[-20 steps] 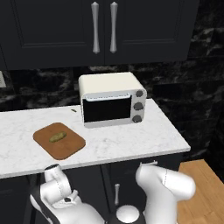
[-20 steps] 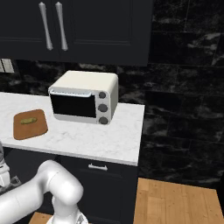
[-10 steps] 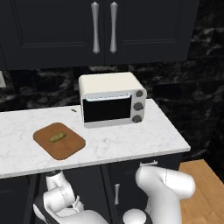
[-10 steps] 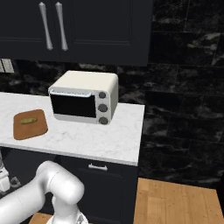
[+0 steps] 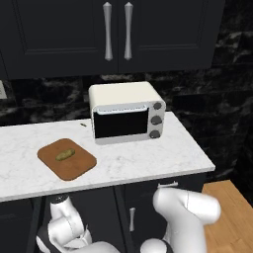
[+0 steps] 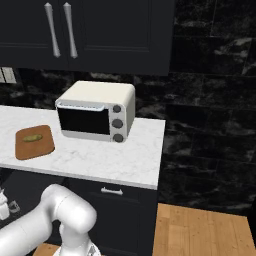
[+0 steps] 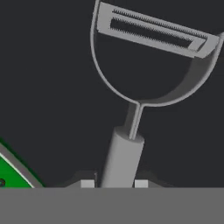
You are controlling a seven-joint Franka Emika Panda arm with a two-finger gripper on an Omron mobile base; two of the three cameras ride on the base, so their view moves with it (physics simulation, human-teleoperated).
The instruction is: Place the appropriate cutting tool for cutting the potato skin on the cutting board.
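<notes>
In the hand view the cutting tool (image 7: 124,159), a grey metal peeler, lies on a dark surface. Its slim handle runs down between my fingertips and its wide rounded head points away. My gripper (image 7: 114,183) is open around that handle, a fingertip (image 7: 87,183) on each side. On the white marble counter lies the reddish-brown cutting board (image 5: 81,168) (image 6: 44,146). The small olive-brown potato (image 5: 64,155) (image 6: 33,137) rests on it. My arm reaches low, below the counter's front edge.
A cream toaster oven (image 5: 126,118) (image 6: 95,112) stands on the counter to the right of the board. A green knife handle (image 7: 9,177) lies close to the left of my fingers. Dark cabinets hang above, and the wooden floor (image 6: 200,230) lies at the right.
The low end of my arm has shifted only slightly below the counter's front. The board, the potato and the oven stand as before.
</notes>
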